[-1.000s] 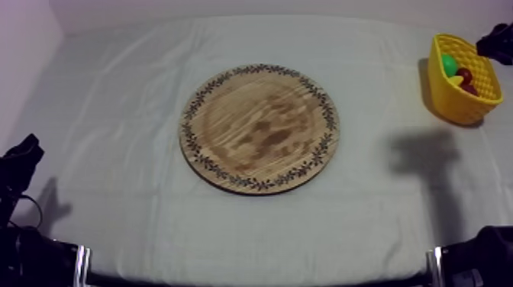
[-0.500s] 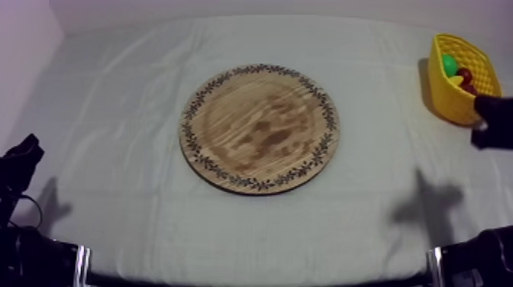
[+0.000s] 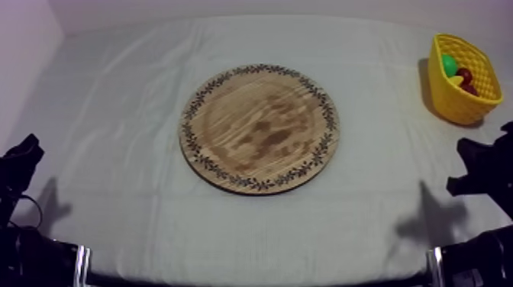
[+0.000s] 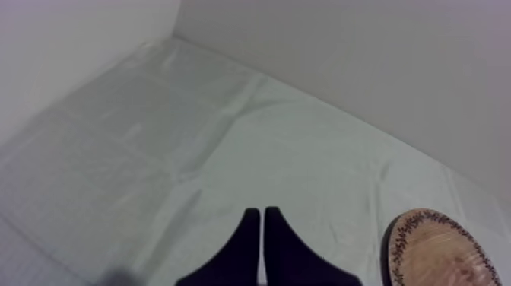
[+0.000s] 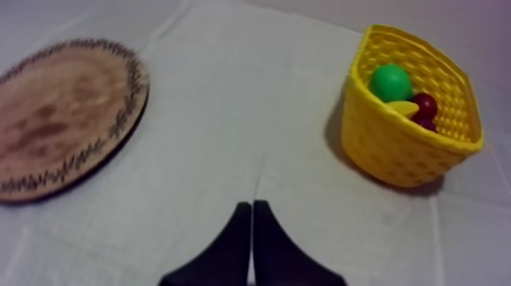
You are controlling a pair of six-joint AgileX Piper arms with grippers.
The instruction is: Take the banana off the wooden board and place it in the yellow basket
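Evidently the placing step is done: the wooden board lies bare at mid-table, and a yellow sliver I take for the banana sits inside the yellow basket, between a green fruit and a small red fruit. Right gripper hangs over open cloth, nearer basket than board, fingers pressed together on nothing; left gripper likewise closed and empty (well apart from the board). Next move, by my reckoning, calls only for parking the right arm, and nothing stands in its way.
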